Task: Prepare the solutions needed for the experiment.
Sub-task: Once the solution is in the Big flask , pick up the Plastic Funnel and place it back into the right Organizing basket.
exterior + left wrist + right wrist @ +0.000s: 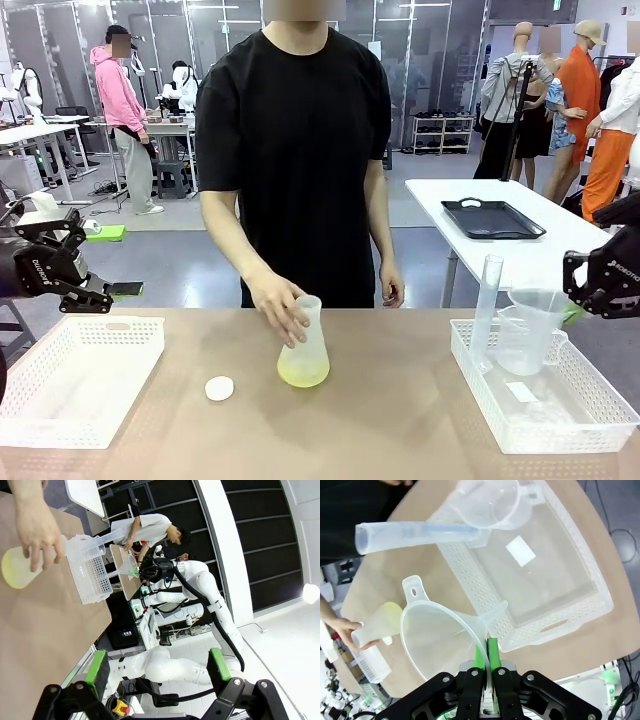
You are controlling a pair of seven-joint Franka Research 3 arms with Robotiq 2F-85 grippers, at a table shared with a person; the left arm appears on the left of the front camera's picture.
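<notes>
At the middle of the table (400, 430), a person's hand (280, 305) holds the neck of a see-through flask (303, 345). A little yellow-green liquid, the solution (303, 374), sits at the bottom of it. A small white cap (219, 388) lies just beside the flask, so its mouth looks open.

I think the step now is putting the funnel (440, 640) away in the right basket. The right gripper (485, 655) is over by the right basket (560, 420), well apart from the flask. Its jaws are pressed together on the thin rim of the funnel.

Next it would need to lower the funnel into the basket and let go.

The left gripper (157, 669) hangs at the left side with its jaws spread wide, holding nothing.
</notes>
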